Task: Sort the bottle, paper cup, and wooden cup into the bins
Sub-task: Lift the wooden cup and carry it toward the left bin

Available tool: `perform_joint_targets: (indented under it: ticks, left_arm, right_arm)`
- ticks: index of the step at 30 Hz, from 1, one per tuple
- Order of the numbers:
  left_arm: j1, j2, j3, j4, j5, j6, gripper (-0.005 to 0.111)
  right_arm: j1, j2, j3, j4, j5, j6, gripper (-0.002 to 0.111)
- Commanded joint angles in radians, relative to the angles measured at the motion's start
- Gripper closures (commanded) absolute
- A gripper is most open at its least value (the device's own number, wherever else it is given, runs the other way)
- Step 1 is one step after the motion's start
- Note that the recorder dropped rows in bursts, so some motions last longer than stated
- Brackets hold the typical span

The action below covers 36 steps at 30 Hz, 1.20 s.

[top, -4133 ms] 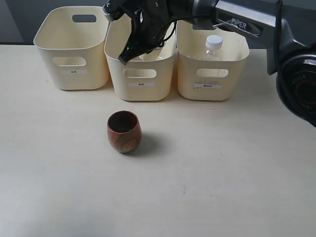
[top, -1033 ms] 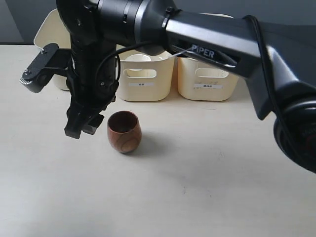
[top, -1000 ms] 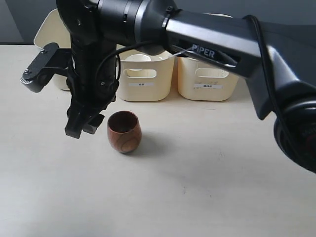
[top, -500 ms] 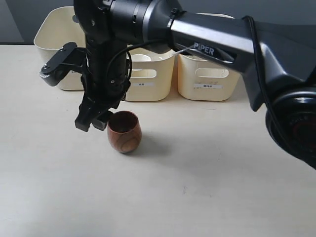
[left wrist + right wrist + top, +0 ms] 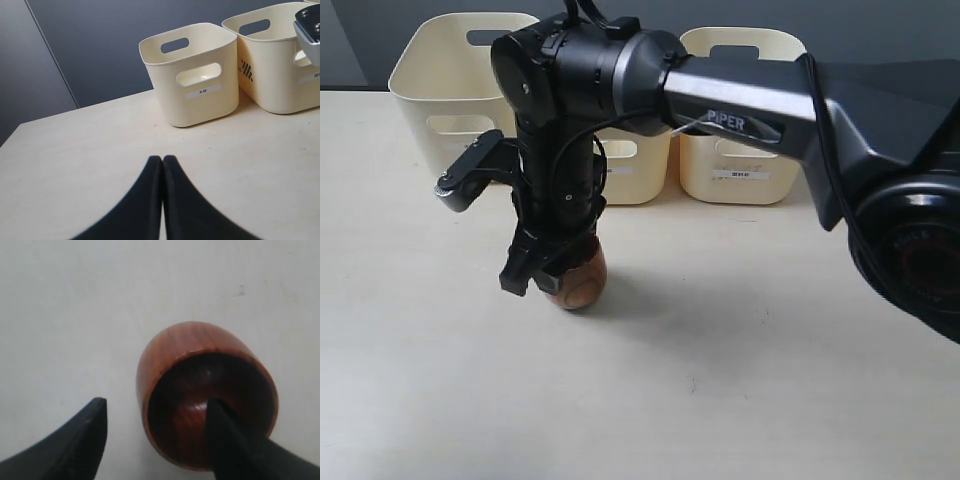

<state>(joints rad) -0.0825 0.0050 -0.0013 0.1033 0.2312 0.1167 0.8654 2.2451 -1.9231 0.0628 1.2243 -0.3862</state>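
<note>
Where the pale tabletop [image 5: 75, 165] ends behind the bins [image 5: 192, 75], a dark wall [image 5: 100, 45] rises.

A rounded, dark brown wooden cup [image 5: 583, 284] stands upright on the pale beige worktop [image 5: 750, 380]. The black right gripper [image 5: 534, 282] points down over it from above, with its fingers [image 5: 514, 281] at the cup's rim and left side, hiding the mouth. Behind, three cream plastic bins [image 5: 455, 100] with oval handle cut-outs and small white labels stand side by side. The black arm [image 5: 740, 95] crosses in front of the middle bin [image 5: 640, 172] and the right bin [image 5: 748, 165].
</note>
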Motion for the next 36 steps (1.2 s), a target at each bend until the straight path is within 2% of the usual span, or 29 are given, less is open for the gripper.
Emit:
perform_joint_targets:
  ticks: [1, 8, 10, 12, 16, 31, 36]
  left_arm:
    - [0.003, -0.005, 0.001, 0.003, -0.007, -0.002, 0.107]
    - [0.003, -0.005, 0.001, 0.003, -0.007, -0.002, 0.107]
    - [0.003, -0.005, 0.001, 0.003, -0.007, -0.002, 0.107]
    - [0.003, -0.005, 0.001, 0.003, -0.007, -0.002, 0.107]
    - [0.003, -0.005, 0.001, 0.003, -0.007, -0.002, 0.107]
    - [0.003, -0.005, 0.001, 0.003, -0.007, -0.002, 0.107]
    - [0.003, -0.005, 0.001, 0.003, -0.006, -0.002, 0.107]
  right_arm:
    - [-0.007, -0.001, 0.004, -0.002, -0.003, 0.001, 0.053]
    - [-0.007, 0.007, 0.004, -0.002, -0.003, -0.006, 0.053]
    - [-0.007, 0.016, 0.004, -0.002, -0.003, -0.006, 0.058]
    - [-0.007, 0.032, 0.004, -0.006, -0.003, -0.018, 0.070]
    - [-0.007, 0.028, 0.004, -0.010, -0.003, -0.072, 0.109]
    - [0.008, -0.152, 0.004, -0.012, -0.003, -0.112, 0.108]
    - [0.014, -0.235, 0.004, -0.014, -0.172, -0.112, 0.108]
